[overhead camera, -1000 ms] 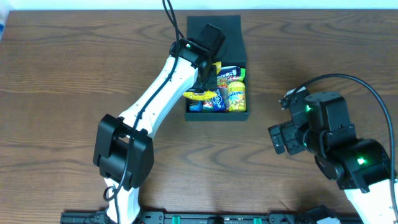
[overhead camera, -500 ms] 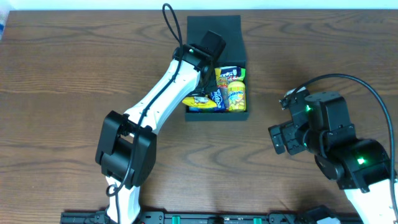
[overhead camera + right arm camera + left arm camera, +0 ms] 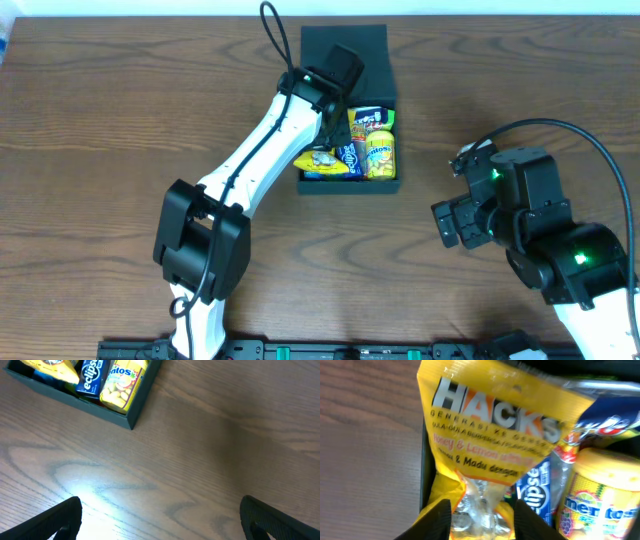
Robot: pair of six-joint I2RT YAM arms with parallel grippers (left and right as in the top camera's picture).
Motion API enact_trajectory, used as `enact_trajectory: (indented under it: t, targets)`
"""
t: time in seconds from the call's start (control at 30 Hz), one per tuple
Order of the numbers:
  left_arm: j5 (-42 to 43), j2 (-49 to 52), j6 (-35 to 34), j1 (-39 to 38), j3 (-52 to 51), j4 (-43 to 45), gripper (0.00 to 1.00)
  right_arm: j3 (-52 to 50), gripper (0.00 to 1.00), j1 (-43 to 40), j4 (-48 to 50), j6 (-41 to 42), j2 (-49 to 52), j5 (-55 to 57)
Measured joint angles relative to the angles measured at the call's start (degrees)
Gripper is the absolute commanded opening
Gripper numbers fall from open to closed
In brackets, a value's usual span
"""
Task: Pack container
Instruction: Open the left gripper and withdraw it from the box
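Note:
The container (image 3: 350, 186) is a dark square box with its flap lid (image 3: 360, 52) open at the back. It holds a yellow Hacks packet (image 3: 316, 160), a blue Eclipse pack (image 3: 350, 158), a yellow Mentos tub (image 3: 380, 155) and other snacks. My left gripper (image 3: 333, 112) hangs over the box's left side. In the left wrist view its fingers (image 3: 482, 520) stand apart on either side of the Hacks packet's (image 3: 490, 435) clear lower end, which lies against the box's left wall (image 3: 425, 460). My right gripper (image 3: 450, 222) is open and empty over bare table (image 3: 162, 525).
The box's near corner (image 3: 131, 420) shows in the right wrist view, with the Eclipse pack (image 3: 89, 375) and Mentos tub (image 3: 120, 382) inside. The brown wooden table (image 3: 100, 130) spreads around the box. The left arm crosses the table from the front to the box.
The Hacks packet went down from under my left gripper into the box's left side and lies there. The left gripper stayed about where it was. The right arm has not moved.

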Motion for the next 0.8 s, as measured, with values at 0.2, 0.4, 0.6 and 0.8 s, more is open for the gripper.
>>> enact_trajectory:
  t: [0.2,0.4,0.6,0.8]
  targets:
    - [-0.02,-1.95,2.67,0.42,0.33,0.09,0.95,-0.02,0.99,-0.02,0.28,0.0,0.0,0.0]
    - [0.7,-6.01,4.5,5.51,2.03,0.13,0.96,-1.09,0.99,-0.02,1.03,0.0,0.0,0.0]
    - [7.85,-8.02,8.5,17.27,5.53,5.18,0.96,-1.31,0.99,-0.02,1.6,0.0,0.0,-0.02]
    - [13.84,-6.69,9.6,25.68,5.53,11.56,0.95,-1.36,0.99,-0.02,2.84,0.0,0.0,0.0]
